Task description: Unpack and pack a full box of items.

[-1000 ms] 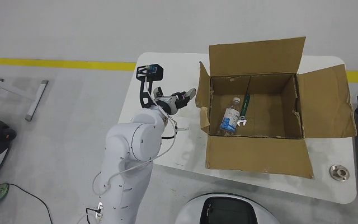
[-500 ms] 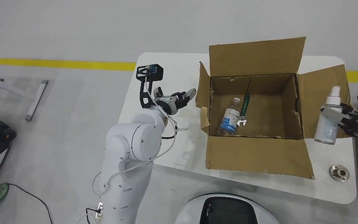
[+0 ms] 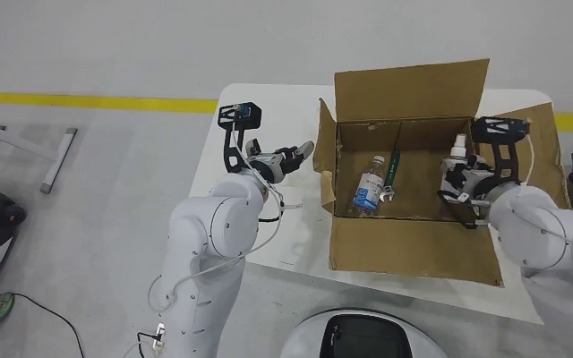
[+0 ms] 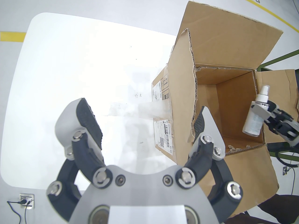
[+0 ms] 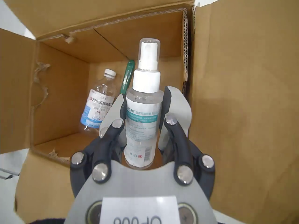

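Pinches with the right gripper (image 5: 144, 99) a clear cylindrical spray bottle (image 5: 142, 117), white pump, blue-printed label, by the right inner wall of the torn corrugated cardboard box (image 3: 412, 251) toward the table's (image 3: 269, 116) right edge. Holds the left gripper (image 4: 143, 107) spread, empty, near the box's left flap. On the box floor: clear labelled bottle (image 5: 98, 108), green-handled tool (image 5: 127, 78).

The spray bottle (image 5: 146, 80) carries a teal-printed label (image 5: 141, 120), the clear bottle (image 5: 104, 89) a blue-and-white label (image 5: 94, 109), and the box (image 4: 179, 99) on its outer side a barcode sticker (image 4: 165, 134) and what seem to be handling symbols (image 4: 165, 83).
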`<state>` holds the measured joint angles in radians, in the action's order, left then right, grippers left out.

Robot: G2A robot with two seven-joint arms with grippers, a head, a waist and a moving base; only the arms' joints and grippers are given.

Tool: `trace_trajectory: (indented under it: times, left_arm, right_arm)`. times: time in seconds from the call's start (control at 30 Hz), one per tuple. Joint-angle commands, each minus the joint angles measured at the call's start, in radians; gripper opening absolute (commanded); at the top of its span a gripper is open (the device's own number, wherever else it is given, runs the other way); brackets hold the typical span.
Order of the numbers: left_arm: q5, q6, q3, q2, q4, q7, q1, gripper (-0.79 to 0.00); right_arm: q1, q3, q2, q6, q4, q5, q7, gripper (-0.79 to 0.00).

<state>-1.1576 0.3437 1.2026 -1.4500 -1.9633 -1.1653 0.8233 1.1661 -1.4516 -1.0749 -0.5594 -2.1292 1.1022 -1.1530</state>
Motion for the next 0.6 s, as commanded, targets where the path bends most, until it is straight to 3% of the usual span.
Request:
trace_trajectory:
  times: [0.0, 0.07, 0.1, 0.13, 0.17, 0.2, 0.4, 0.57]
  left_arm:
    - [0.000, 0.000, 0.000, 0.000, 0.000, 0.000, 0.000, 0.000]
    - [0.000, 0.000, 0.000, 0.000, 0.000, 0.000, 0.000, 0.000]
    - [0.000, 0.000, 0.000, 0.000, 0.000, 0.000, 0.000, 0.000]
    - [0.000, 0.000, 0.000, 0.000, 0.000, 0.000, 0.000, 0.000]
    - [0.000, 0.000, 0.000, 0.000, 0.000, 0.000, 0.000, 0.000]
    - [0.000, 0.000, 0.000, 0.000, 0.000, 0.000, 0.000, 0.000]
    - [0.000, 0.000, 0.000, 0.000, 0.000, 0.000, 0.000, 0.000]
    - [0.000, 0.000, 0.000, 0.000, 0.000, 0.000, 0.000, 0.000]
  right_arm:
    - [-0.064, 0.075, -0.005, -0.019, 0.059, 0.065, -0.028, -0.785]
    - [-0.115, 0.130, -0.012, -0.038, 0.101, 0.104, -0.055, -0.785]
    - [-0.136, 0.157, -0.016, -0.041, 0.123, 0.126, -0.067, -0.665]
    - [-0.156, 0.181, -0.020, -0.038, 0.145, 0.135, -0.070, -0.496]
    - [-0.171, 0.199, -0.025, -0.041, 0.166, 0.144, -0.066, -0.225]
    - [-0.183, 0.216, -0.030, -0.041, 0.183, 0.153, -0.067, -0.022]
    - [-0.215, 0.244, -0.051, -0.026, 0.206, 0.137, -0.082, 0.000]
    - [-0.165, 0.137, -0.052, -0.001, 0.104, 0.058, -0.107, 0.000]
